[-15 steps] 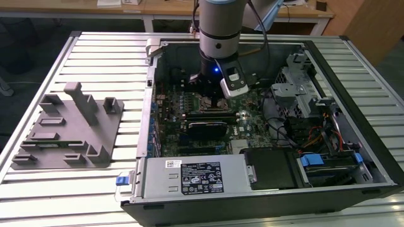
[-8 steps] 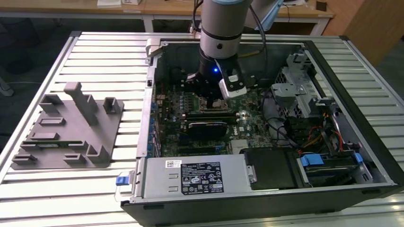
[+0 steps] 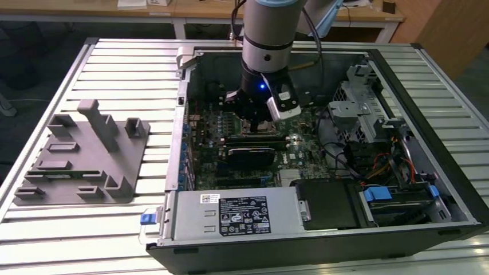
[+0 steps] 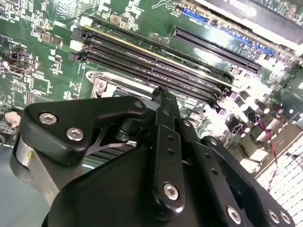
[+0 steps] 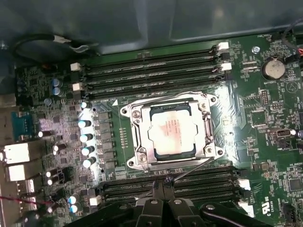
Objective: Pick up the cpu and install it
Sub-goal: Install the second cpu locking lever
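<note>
Item one: the desk (image 3: 114, 229), a slatted metal surface, carries an open computer case (image 3: 428, 189) lying on its side, with a grey plastic fixture (image 3: 84, 154) well apart from it toward the exterior view's left.

Item two: inside the case lies the green motherboard (image 5: 236, 109). The power supply (image 3: 237, 215) sits at the 6 o'clock edge of the case in the exterior view, and a drive cage (image 3: 363, 112) stands at roughly 2 o'clock.

Item three: the arm (image 3: 267, 40) descends into the case from 12 o'clock, its wrist upright above the middle of the board. The gripper (image 5: 163, 187) hangs low over the board, just beside the socket.

Item four: the fingers (image 5: 163, 189) are drawn together tip to tip with nothing between them, as seen in the first wrist view. In the second wrist view the gripper's black linkage (image 4: 165, 156) stands before the memory slots (image 4: 156, 61).

Item five: the socket frame (image 5: 170, 130), bright metal, sits between two banks of memory slots. Its retention lever (image 5: 191, 168) runs along the frame edge nearest the fingers.

Item six: the cpu (image 5: 171, 130) lies flat and square within the socket frame, silvery top facing up, apart from the fingers. A round coin cell (image 5: 273, 68) sits at the board's far corner in the same view.
</note>
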`<action>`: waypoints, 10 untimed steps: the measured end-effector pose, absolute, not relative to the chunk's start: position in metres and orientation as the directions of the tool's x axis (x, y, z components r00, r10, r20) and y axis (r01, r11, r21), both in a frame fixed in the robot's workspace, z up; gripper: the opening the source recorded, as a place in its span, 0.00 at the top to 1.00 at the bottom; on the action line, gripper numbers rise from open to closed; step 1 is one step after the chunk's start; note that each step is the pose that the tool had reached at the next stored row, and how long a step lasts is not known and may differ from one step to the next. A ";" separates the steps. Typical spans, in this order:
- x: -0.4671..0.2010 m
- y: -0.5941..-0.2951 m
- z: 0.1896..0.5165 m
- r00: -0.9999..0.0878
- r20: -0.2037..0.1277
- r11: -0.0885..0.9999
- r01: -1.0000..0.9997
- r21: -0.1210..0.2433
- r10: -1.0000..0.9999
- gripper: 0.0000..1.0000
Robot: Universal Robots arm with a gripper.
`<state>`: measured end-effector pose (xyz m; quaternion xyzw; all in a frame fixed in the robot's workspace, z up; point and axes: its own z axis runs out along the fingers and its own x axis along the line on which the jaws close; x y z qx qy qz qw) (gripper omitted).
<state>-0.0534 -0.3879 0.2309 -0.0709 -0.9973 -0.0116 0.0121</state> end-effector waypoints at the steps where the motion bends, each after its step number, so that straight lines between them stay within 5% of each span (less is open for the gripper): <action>1: -0.053 -0.388 0.231 -0.991 0.025 0.991 0.134 0.021 0.134 0.89; 10: -0.054 -0.389 0.228 -0.999 0.020 0.998 0.049 0.025 0.049 0.89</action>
